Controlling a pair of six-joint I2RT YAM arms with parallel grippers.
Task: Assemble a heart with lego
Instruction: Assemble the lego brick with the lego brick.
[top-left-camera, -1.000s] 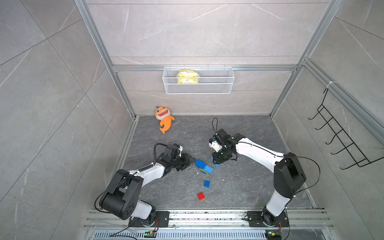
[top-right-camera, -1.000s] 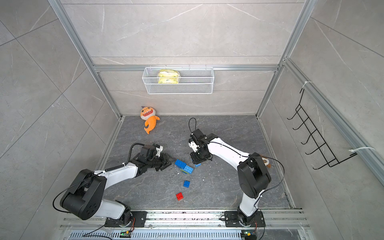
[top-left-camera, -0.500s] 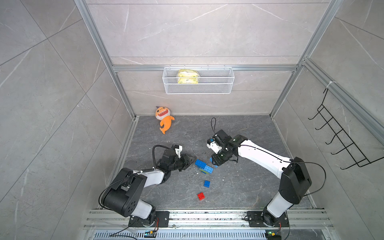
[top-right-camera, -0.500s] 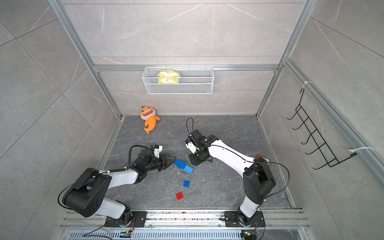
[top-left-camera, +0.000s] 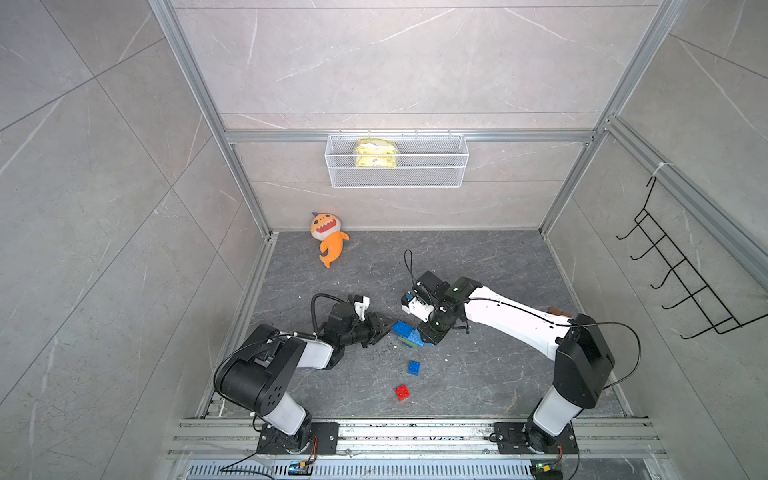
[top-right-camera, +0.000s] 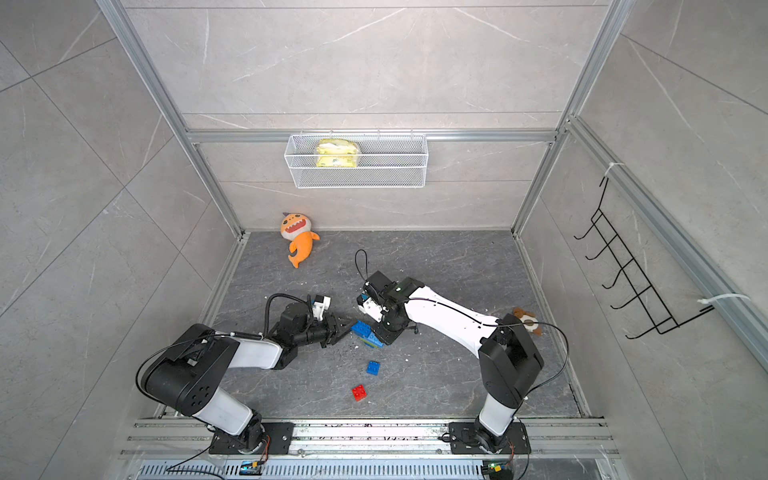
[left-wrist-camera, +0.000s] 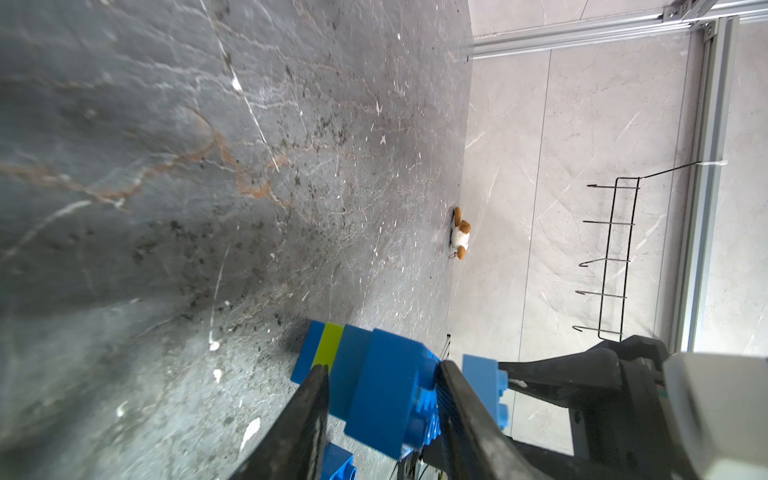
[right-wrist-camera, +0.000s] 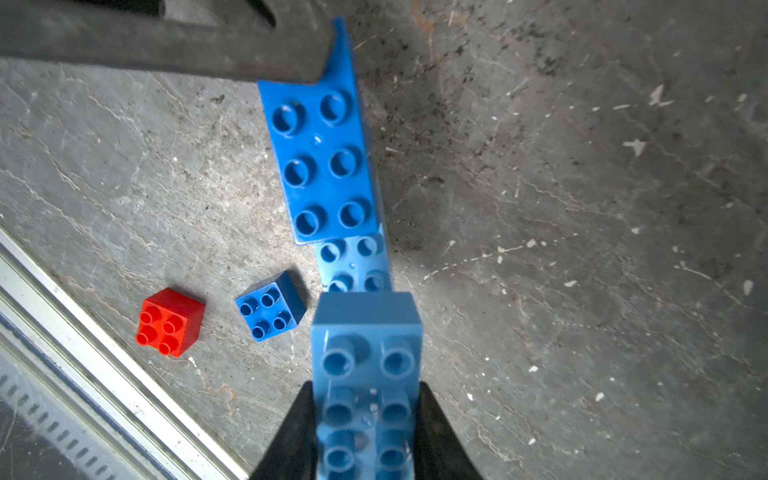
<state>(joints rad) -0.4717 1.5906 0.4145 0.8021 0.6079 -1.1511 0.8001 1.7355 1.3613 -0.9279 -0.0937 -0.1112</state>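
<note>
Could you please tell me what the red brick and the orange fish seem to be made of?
Red brick: hard moulded plastic, glossy, with crisp studs and sharp edges. Orange fish: probably plush fabric, matt, with soft rounded contours.

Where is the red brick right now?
In both top views the red brick lies loose on the floor, between the small blue brick and the front rail, touching neither.

Looks like a robot test lab: plain tile walls (top-left-camera: 374, 62), a metal frame (top-left-camera: 540, 136), two robot arms (top-left-camera: 511, 320) bolted down in front of a wire basket (top-left-camera: 440, 176).
</note>
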